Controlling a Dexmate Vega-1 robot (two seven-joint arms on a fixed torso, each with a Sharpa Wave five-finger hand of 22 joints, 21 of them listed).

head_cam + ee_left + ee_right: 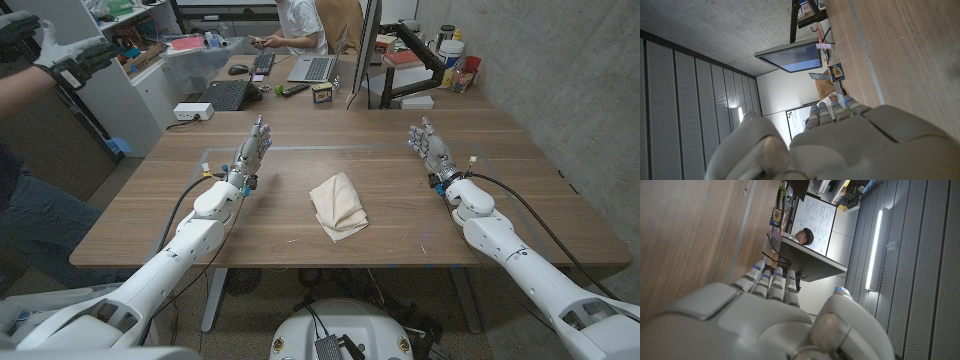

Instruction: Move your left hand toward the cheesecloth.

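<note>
— Where is the cheesecloth right now?

— The cheesecloth (337, 205) lies folded in a cream bundle near the middle of the wooden table (520, 190), between my two arms and a little nearer my edge than my hands are. Nothing touches it.

— And your left hand?

— My left hand (251, 151) is well apart from the cloth, off to its left and farther out on the table. Its fingers reach away from me, held straight and slightly apart, and it holds nothing. From the left wrist view I see the palm side of that hand (850, 145) with the fingertips (845, 102) pointing along the wood toward a monitor (790, 56) and a small box (837, 72) at the far side.

— What about the right one?

— My right hand (431, 146) mirrors it on the other side, fingers extended and empty, also well away from the cloth. The right wrist view shows its palm side.

— Anything else around?

— Laptops (228, 95) and clutter sit at the far end of the table, a person (300, 25) sits beyond it, and another person's gloved hand (60, 50) shows at the left edge.
</note>
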